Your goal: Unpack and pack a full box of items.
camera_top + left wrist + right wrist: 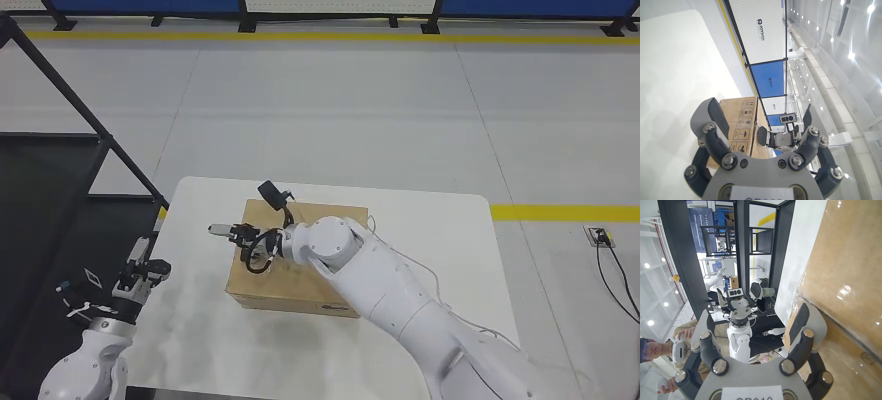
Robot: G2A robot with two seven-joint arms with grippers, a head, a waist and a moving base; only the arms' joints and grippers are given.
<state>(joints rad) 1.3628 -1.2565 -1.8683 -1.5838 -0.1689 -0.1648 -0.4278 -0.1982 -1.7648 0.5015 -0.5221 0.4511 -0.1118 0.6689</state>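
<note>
A closed cardboard box (pixel 300 260), sealed with clear tape, stands in the middle of the white table (pixel 440 250). My right gripper (pixel 237 236) hovers at the box's left top edge, open. In the right wrist view one of its fingers (pixel 798 321) lies against the taped box top (pixel 848 275), and the right gripper (pixel 753 323) holds nothing. My left gripper (pixel 140 275) is at the table's left edge, apart from the box, open and empty. In the left wrist view the left gripper (pixel 762 117) faces the box's printed side (pixel 742 121), with the right gripper (pixel 778 137) beyond.
A black metal rack (pixel 60 190) stands off the table's left side, close to my left arm. Bare table surface lies to the left, right and front of the box.
</note>
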